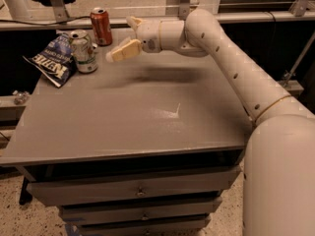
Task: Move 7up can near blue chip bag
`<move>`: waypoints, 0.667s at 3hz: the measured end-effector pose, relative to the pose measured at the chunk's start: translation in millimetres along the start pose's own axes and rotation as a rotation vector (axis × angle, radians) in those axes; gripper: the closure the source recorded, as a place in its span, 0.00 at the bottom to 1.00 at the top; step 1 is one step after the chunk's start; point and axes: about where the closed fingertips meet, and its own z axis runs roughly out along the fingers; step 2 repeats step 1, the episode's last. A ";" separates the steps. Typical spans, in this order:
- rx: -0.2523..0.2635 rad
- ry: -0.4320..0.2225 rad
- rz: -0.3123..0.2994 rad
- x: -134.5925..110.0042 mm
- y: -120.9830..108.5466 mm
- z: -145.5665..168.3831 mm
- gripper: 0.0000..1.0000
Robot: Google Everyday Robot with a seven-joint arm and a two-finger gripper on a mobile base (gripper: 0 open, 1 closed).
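Note:
The 7up can (pixel 83 50), silver-white with green markings, stands upright at the table's back left. It touches the right edge of the wrinkled blue chip bag (pixel 51 61), which lies flat with white lettering. My gripper (pixel 122 36) hovers just right of the can, above the table. It is open and empty, with one finger (pixel 124 50) low towards the can and the other finger (pixel 133 21) raised behind. A small gap separates the lower finger from the can.
An orange-red can (pixel 101 26) stands upright at the back edge, behind the 7up can and left of my gripper. The grey table (pixel 147 117) tops a drawer cabinet (pixel 140 191). My arm (pixel 226 58) reaches in from the right.

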 end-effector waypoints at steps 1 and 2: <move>0.107 0.028 -0.025 -9.1 -23.6 -90.9 0.00; 0.107 0.028 -0.025 -9.1 -23.6 -90.9 0.00</move>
